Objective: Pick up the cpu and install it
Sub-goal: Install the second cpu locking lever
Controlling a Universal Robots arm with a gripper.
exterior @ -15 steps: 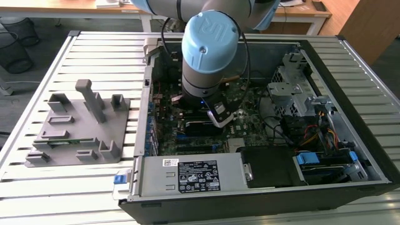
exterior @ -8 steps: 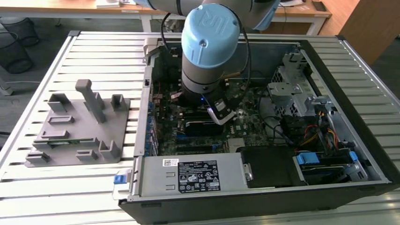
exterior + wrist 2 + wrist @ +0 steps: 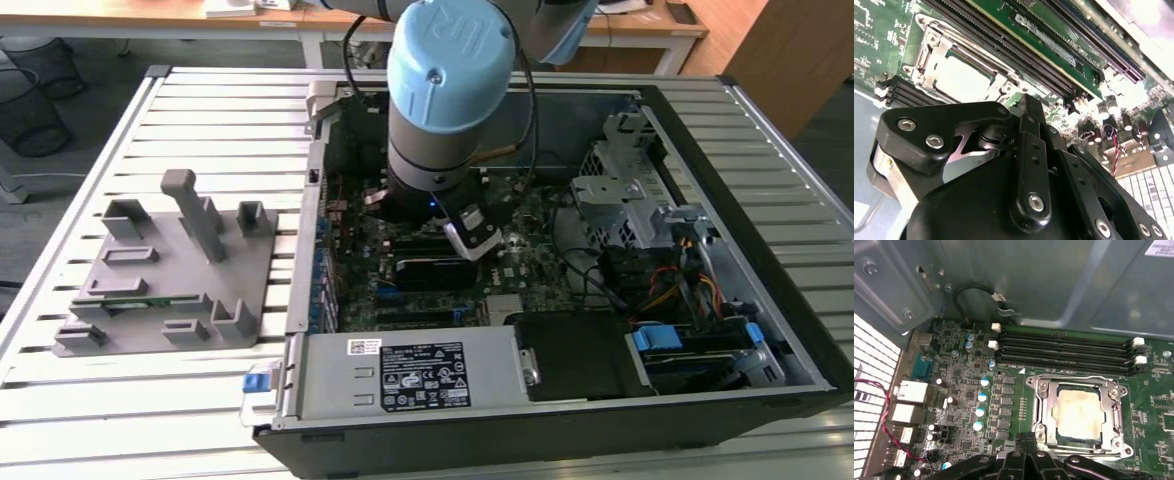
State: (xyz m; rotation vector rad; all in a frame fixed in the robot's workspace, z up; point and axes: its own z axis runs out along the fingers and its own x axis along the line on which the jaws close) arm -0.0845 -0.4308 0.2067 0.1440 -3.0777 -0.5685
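First wrist view: the cpu (image 3: 1080,413) sits in its socket frame (image 3: 1079,415); the gripper (image 3: 1021,452), fingers together and holding nothing, hovers at its 7 o'clock.

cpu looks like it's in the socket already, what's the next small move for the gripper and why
Probably a short lift straight up, clear of the board. In the first wrist view the cpu lies flat inside the socket frame, and the gripper sits just beside that frame with nothing seen in it. In the exterior view the arm hangs low inside the computer case, so rising straight avoids nearby parts.
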